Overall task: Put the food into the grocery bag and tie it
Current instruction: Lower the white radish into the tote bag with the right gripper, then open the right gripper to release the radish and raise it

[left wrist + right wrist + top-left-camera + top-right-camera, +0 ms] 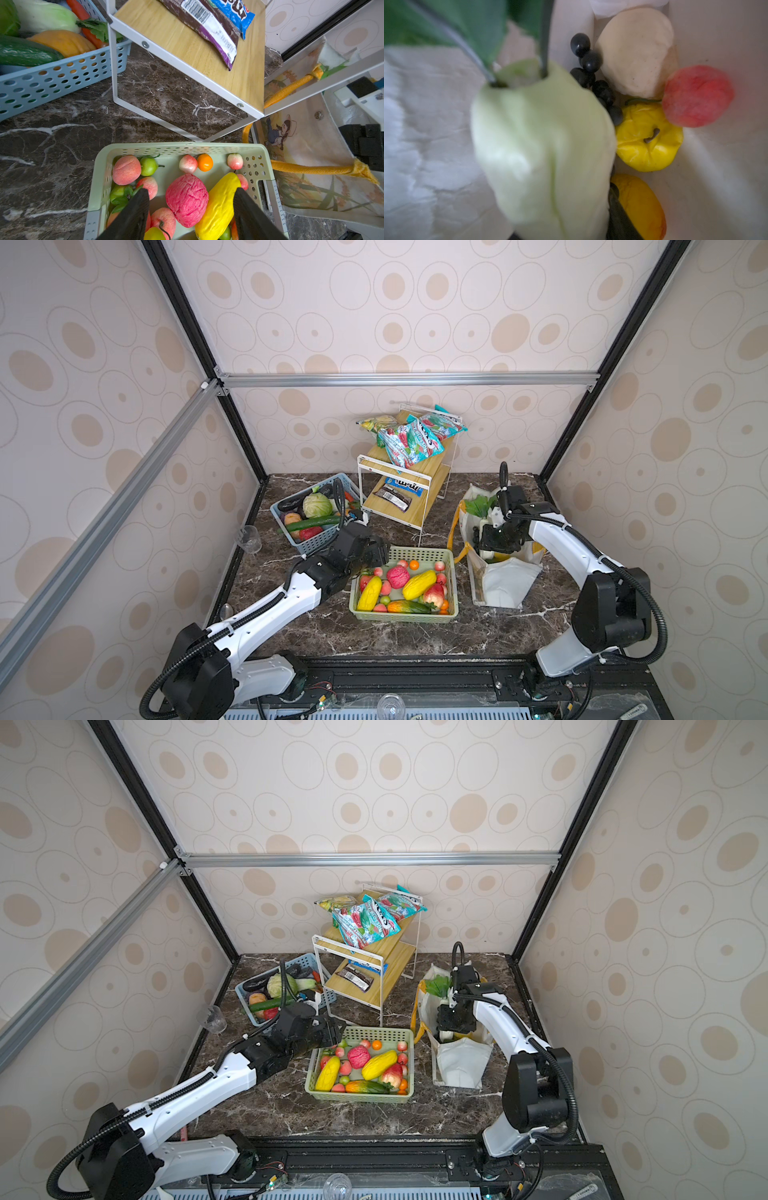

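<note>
My left gripper point(191, 193) hangs over the back left corner of the green basket point(405, 616), which sits mid-way along the worktop point(395, 639). Its jaws are spread wide with nothing between them. My right gripper point(491, 548) reaches down into the mouth of the grocery bag point(505, 585), which stands near the worktop's right edge; its jaws are part closed around a pale green vegetable. Inside the bag, this blurred pale green vegetable point(542, 145) lies close to the right wrist camera, beside dark grapes point(591, 62), a white bulb point(635, 52), a yellow fruit point(648, 137), a pink peach point(697, 95) and an orange fruit point(641, 203).
</note>
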{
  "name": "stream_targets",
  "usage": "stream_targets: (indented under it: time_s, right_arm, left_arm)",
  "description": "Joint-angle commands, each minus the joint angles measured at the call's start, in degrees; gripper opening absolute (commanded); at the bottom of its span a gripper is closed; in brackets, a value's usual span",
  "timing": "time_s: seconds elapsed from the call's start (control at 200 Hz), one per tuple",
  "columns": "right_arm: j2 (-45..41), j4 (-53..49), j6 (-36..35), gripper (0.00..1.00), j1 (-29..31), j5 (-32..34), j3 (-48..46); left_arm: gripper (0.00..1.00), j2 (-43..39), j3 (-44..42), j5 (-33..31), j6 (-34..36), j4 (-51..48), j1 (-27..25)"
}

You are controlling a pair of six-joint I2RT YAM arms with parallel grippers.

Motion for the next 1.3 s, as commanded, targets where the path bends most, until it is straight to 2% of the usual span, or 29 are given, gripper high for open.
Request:
stream_targets:
  time_s: [0.0, 0.575, 0.865, 1.175, 1.295]
  right_arm:
    - [1.56, -0.56, -0.64, 0.39, -0.49, -0.73, 0.11]
    - [5.26, 0.77, -0.26, 0.39, -0.59, -0.17, -1.29]
    - [7.05, -0.13, 0.46, 0.39, -0.65, 2.87, -1.65]
    - [9.01, 0.10, 1.20, 0.48, -0.76, 3.09, -1.88]
    - [8.97, 0.08, 1.43, 0.55, -0.78, 3.13, -2.09]
  left_arm:
    - [0.65, 0.35, 0.71, -0.69, 0.22, -0.22, -0.41]
    - [0.65, 0.87, 1.30, -0.66, 0.40, -0.50, -0.44]
    - [0.65, 0.36, 0.60, -0.86, 0.32, -0.56, -0.46]
    - [0.65, -0.26, 0.17, -1.45, 0.40, -0.58, -0.43]
    - [0.65, -0.74, -0.28, -1.87, 0.31, -0.66, -0.42]
